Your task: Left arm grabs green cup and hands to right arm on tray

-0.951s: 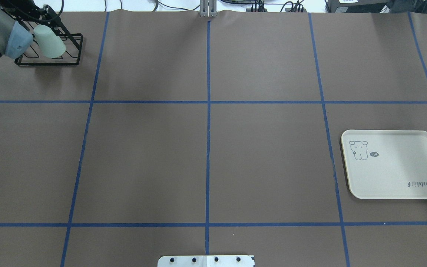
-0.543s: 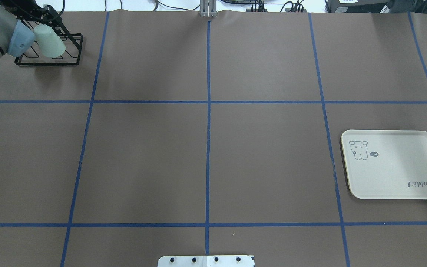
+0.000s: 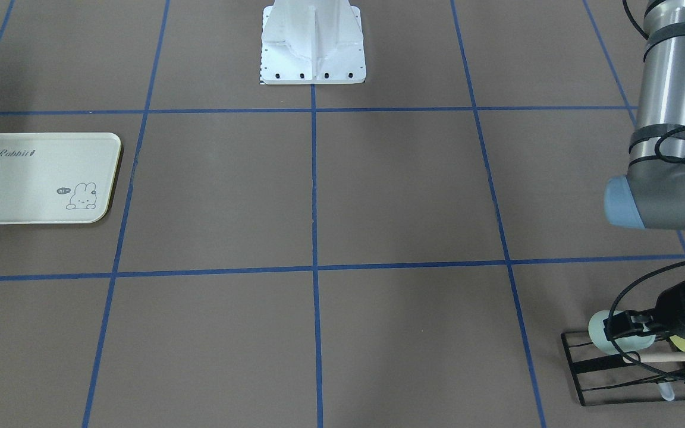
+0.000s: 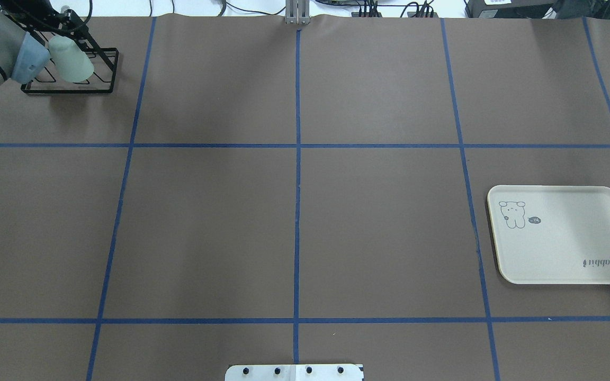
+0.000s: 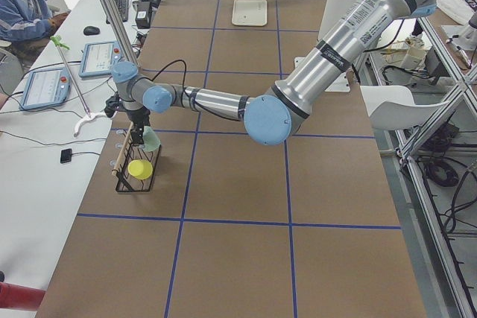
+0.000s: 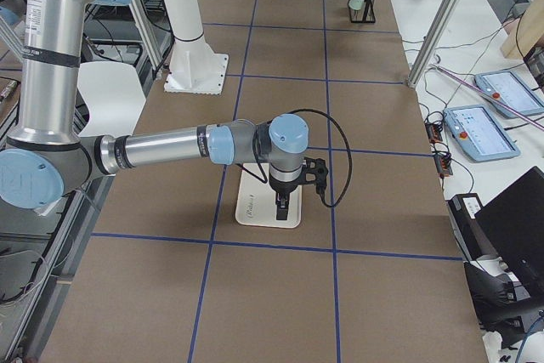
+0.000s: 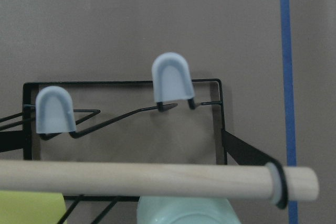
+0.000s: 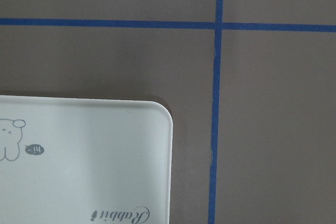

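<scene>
Green cup (image 4: 72,62): pale mint tumbler, tilted on its side over a black wire rack (image 4: 105,71) at the table's far corner on the robot's left.

Left gripper (image 3: 629,330): points down at the rack. Its black fingers lie on opposite sides of the green cup and are only starting to close on it. The left wrist view shows no fingers, only the cup's edge at its bottom border.

Left arm (image 5: 328,57): stretched far out. The upper tube slants down to a pale blue elbow cap, the forearm runs nearly level to the wrist, and the wrist is bent downward over the rack.

Rack contents: yellow-green cup (image 5: 139,169) just beside the green cup; wooden dowel (image 7: 142,179) lying across the frame, a black ring near one end; two pale-blue-capped prongs (image 7: 172,77).

Table (image 4: 379,227): brown cover, blue tape grid (image 4: 297,238).

Tray (image 3: 27,190): cream, bunny drawing and "Rabbit" script, on the robot's right, well apart from the rack.

Right arm (image 6: 161,147): upper tube upright, forearm level, wrist turned straight down.

Right gripper (image 6: 284,208): hangs over the tray near one corner. Seen only from the side, so its opening cannot be told.
</scene>
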`<state>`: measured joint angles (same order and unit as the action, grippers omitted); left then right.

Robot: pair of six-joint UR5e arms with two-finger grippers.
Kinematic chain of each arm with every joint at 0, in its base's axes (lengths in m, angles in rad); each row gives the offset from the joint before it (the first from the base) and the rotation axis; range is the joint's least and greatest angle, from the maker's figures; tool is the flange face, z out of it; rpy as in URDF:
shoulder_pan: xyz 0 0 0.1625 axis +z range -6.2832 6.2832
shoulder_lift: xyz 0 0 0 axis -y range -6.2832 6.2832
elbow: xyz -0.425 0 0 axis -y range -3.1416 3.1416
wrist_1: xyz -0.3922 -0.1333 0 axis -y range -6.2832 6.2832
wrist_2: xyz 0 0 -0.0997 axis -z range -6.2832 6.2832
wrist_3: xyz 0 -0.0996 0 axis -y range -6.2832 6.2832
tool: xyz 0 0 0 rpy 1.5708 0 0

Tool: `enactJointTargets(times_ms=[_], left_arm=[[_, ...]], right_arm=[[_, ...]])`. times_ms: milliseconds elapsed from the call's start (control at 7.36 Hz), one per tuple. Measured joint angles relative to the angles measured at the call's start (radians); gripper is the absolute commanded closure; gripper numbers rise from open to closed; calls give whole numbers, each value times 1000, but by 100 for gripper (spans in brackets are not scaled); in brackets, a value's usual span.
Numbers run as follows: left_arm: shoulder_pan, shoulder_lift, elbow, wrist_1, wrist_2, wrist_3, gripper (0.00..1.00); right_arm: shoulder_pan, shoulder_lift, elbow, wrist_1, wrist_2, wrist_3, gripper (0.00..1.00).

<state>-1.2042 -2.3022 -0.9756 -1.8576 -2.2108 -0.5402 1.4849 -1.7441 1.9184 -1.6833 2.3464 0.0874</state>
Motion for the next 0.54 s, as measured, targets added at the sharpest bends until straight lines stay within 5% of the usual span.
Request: enactJointTargets(times_ms=[272,543], left_arm=[[0,-5,0,-1,-1,-12,35],[0,-5,-2,-3,-1,-17,83]], right_arm=[[0,0,0,-1,1,0,0],[0,0,-1,-1,1,0,0]])
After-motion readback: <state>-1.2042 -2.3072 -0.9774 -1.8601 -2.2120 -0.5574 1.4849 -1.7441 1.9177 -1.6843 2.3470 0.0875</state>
